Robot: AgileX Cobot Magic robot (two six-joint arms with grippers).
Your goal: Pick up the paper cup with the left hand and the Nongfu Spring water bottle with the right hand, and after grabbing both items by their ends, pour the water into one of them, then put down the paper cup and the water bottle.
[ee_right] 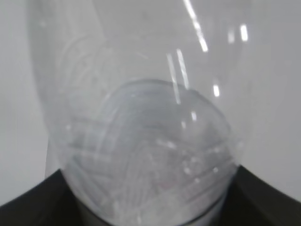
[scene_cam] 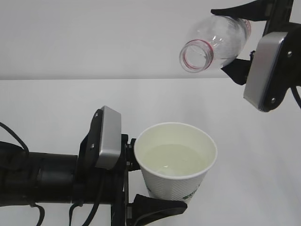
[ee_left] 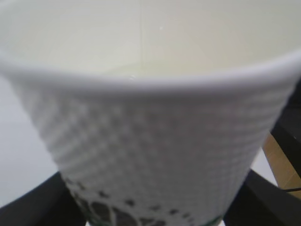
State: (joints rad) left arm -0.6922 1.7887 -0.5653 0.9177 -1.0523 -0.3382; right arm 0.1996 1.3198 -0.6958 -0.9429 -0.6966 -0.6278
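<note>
Exterior view: the left hand (scene_cam: 155, 188), a black arm carrying a grey rectangular plate, has its black fingers clamped around the lower part of the small white tapered paper cup (scene_cam: 176, 160), which stands upright and is lifted above the pale table (scene_cam: 56, 99). Gripping low keeps the rim unobstructed and the mouth level. The cup holds the clear, colourless water (scene_cam: 171, 157), its surface lying somewhat below the rim.

The right hand (scene_cam: 242, 42), likewise black with a grey plate, is closed on the rear part of the clear plastic Nongfu Spring water bottle (scene_cam: 216, 42), one finger above and one below. The bottle is tilted with its capless, red-ringed mouth pointing down and to the left, above the cup yet apart from it; no stream is visible between them. Holding the bottle by its far end leaves the neck free to aim at the cup.

Left wrist view: the cup's embossed wall (ee_left: 155, 150) fills the frame, with dark finger tips visible at the lower corners on either side.

Right wrist view: the transparent bottle body (ee_right: 146, 141) lies between two dark fingers and appears nearly empty, though blur prevents certainty.

Judgement: pouring seems essentially complete; righting the bottle and setting both items down remain.
</note>
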